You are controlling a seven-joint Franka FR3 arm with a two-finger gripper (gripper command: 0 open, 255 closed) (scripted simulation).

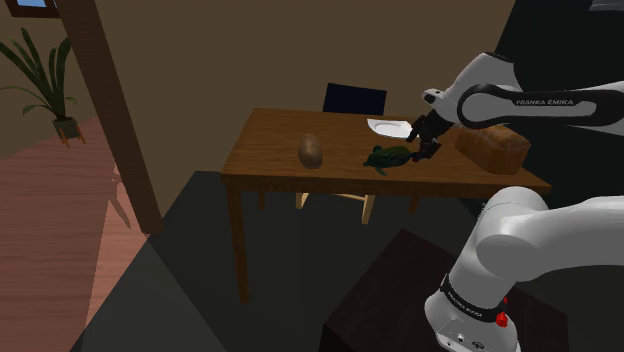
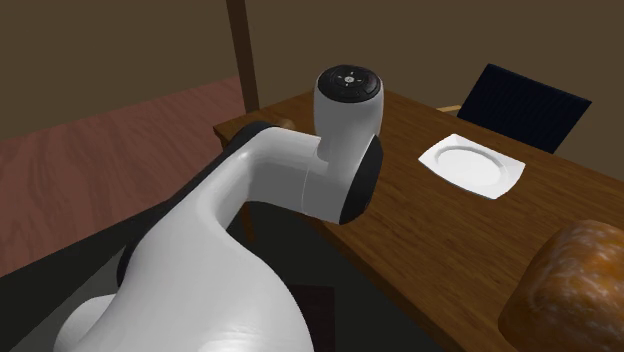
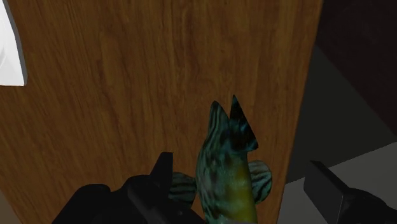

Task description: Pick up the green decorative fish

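Flanking the green fish (image 3: 228, 173), fingers (image 3: 158, 179) wide apart

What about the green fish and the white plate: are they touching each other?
Apart. The wrist view shows a wide strip of bare table between the fish and the plate.

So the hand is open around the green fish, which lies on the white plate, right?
Not quite: the hand is open around the green fish, but the fish lies on the bare wooden table, apart from the white plate. The wrist view shows it.
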